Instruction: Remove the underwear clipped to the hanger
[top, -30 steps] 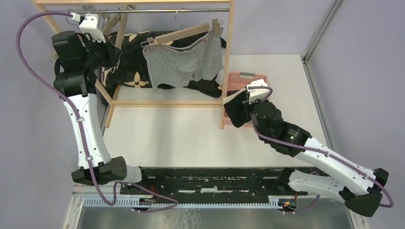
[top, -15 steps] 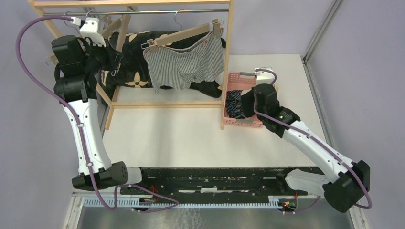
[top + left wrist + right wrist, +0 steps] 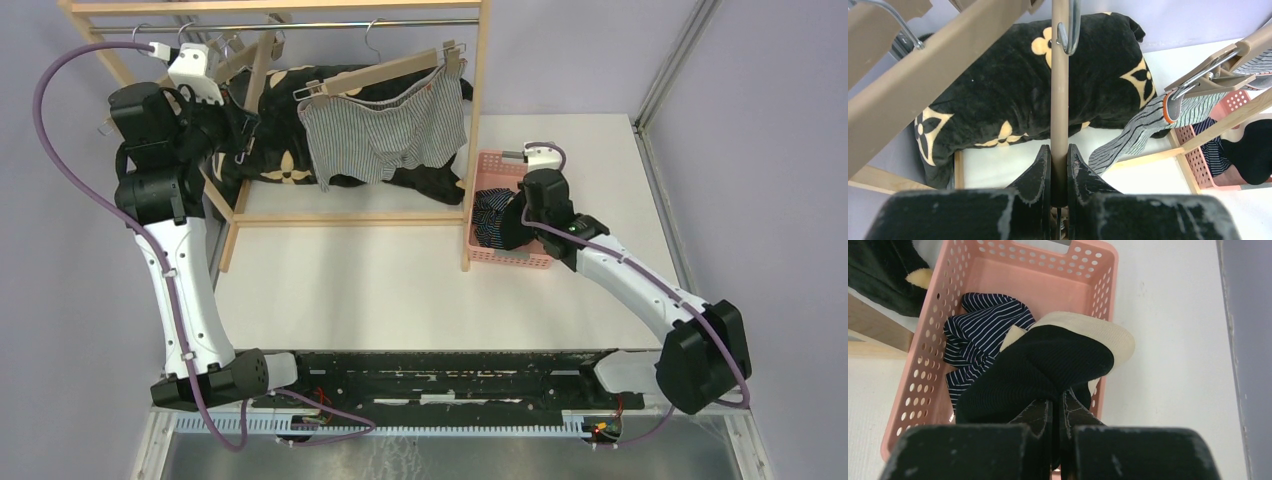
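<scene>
The grey-white pinstriped underwear point(image 3: 385, 130) hangs clipped to a wooden hanger point(image 3: 385, 70) on the rack; its edge and one clip point(image 3: 1198, 82) show in the left wrist view. My left gripper point(image 3: 1059, 155) is shut on the bar of a bare brown hanger point(image 3: 1060, 75) at the rack's left end, also seen from above point(image 3: 235, 125). My right gripper point(image 3: 1057, 402) is shut on the black underwear point(image 3: 1048, 365), holding it over the pink basket point(image 3: 923, 370). The navy striped underwear point(image 3: 980, 327) lies in that basket.
A black cushion with cream flower marks point(image 3: 285, 100) lies under the wooden rack point(image 3: 475, 130), below its metal rail point(image 3: 330, 22). The basket point(image 3: 500, 258) stands just right of the rack's front post. A grey wall edge point(image 3: 1243, 340) runs right of the table.
My right arm carried the black underwear from the basket's near left corner back over the basket and lowered it. The left arm shifted slightly, still gripping the bare hanger.
</scene>
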`<state>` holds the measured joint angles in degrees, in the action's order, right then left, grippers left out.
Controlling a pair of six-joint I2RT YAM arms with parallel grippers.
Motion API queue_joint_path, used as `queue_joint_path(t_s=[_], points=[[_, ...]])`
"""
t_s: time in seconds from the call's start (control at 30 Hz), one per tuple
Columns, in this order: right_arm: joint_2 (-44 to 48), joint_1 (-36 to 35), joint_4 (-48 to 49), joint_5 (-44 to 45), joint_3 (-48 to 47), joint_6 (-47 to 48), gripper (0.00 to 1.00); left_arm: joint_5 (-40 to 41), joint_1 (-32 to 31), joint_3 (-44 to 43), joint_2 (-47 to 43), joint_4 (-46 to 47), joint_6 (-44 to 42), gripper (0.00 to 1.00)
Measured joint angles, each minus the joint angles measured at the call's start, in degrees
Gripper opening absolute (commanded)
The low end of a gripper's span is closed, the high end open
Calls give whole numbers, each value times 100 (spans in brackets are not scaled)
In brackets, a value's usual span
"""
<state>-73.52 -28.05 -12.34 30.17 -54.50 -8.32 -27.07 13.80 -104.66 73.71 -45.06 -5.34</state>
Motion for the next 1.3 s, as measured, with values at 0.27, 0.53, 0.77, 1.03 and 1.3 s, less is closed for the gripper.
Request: queue_joint_path(t_s=[0.27,0.53,0.77,1.03,1.3], points=[[-658,164,195,-273,0,-63,0,61,0,-4,0,306,15,3],[-1132,374,328,-503,0,-111,1,157,0,-7,20,590,203,3],[-1314,503,411,-693,0,-236,1,280,0,-247,321,671,317,3],[-1287,505,415,-785,0,-297,1,328,0,-260,584,706,470,13],[-1117,505,417,-876,0,-343,15,595,0,-260,581,713,514,57]])
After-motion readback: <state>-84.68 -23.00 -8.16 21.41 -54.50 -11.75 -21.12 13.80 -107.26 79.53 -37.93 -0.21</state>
